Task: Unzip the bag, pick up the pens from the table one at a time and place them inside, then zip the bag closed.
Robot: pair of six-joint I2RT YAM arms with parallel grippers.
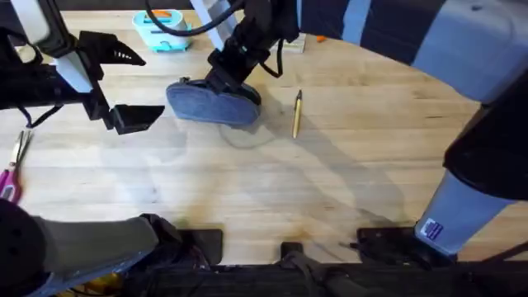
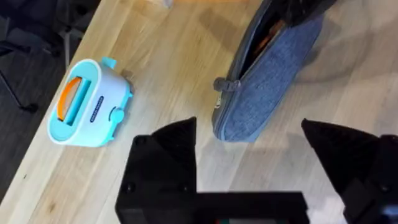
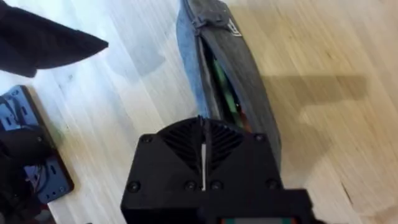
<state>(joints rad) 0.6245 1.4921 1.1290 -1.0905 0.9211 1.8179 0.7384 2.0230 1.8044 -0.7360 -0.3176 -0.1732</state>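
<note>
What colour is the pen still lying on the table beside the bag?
Yellow-tan with a dark tip; the pen shows best in the overhead view.

My overhead view is evenly and brightly lit; the worktop point(image 1: 247, 190) carries soft, diffuse shadows of the arms running toward its near right part; the arm bodies along the near edge sit large and blurred under the lens; a pale sheen lies on the wood near the bag point(image 3: 230, 93) in my right wrist view, with a soft-edged shadow beside it; my left hand point(image 2: 249, 168) reads dark and out of focus.
</note>
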